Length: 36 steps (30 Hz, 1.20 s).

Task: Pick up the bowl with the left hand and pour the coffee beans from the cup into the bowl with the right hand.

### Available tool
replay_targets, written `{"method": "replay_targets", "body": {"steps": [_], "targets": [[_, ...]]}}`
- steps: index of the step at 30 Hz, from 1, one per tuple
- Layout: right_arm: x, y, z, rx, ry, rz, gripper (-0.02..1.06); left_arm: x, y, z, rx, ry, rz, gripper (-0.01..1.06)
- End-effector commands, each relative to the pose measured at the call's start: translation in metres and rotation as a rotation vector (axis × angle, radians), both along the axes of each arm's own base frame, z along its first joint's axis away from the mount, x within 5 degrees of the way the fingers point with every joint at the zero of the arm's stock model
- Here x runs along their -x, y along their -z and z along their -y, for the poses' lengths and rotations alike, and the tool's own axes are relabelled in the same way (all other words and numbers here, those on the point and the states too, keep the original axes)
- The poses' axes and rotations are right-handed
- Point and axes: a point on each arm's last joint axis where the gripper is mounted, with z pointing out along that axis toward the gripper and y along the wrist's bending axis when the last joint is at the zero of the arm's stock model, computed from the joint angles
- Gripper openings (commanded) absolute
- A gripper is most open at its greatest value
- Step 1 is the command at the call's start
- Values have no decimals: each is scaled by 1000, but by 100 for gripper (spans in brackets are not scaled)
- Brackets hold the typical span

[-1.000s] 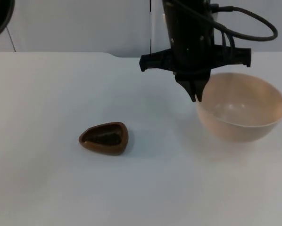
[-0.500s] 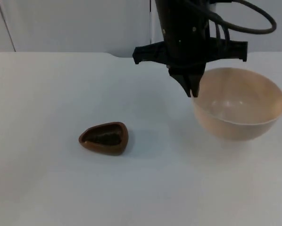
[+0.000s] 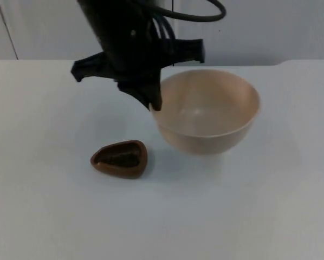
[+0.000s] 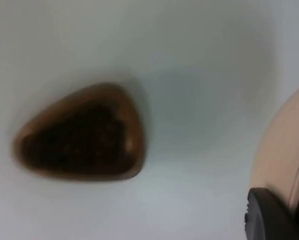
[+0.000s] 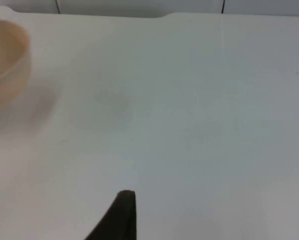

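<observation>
The bowl [image 3: 208, 111] has swung from the right to centre frame, its near rim clamped in the left hand [image 3: 153, 103]. It is still being carried left, towards the cup [image 3: 120, 159]. The right hand [image 5: 120, 215] waits over bare worktop [image 3: 248, 206]; it is open.

White tabletop [image 3: 43, 216] ran across the scene, plain, matte, with soft grey shadows on it. Far edge of the tabletop met a grey partition wall [image 3: 292, 27]; the wall had thin dark vertical seams between its panels. Tabletop's back edge showed a small step or notch near the wall in the right wrist view, tabletop [image 5: 214, 125], wall [image 5: 139, 5]. Left wrist view had bare white tabletop [image 4: 199, 45], slightly bluish there.
</observation>
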Motion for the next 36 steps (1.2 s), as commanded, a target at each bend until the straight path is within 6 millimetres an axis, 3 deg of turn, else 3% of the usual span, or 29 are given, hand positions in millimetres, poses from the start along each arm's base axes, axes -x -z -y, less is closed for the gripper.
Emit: {"method": "replay_targets", "body": {"steps": [1, 8, 12, 25, 36], "targets": [[0, 0, 0, -4, 8, 9, 105, 10, -8, -15, 26, -21, 13, 0], [0, 0, 0, -4, 8, 9, 105, 37, -13, -50, 26, -59, 37, 0], [0, 0, 0, -4, 8, 9, 105, 63, -10, -76, 12, -89, 22, 0], [0, 0, 0, -4, 8, 9, 105, 122, -2, -103, 20, -98, 30, 0], [0, 0, 0, -4, 8, 9, 105, 146, 2, -112, 12, -75, 18, 0]]}}
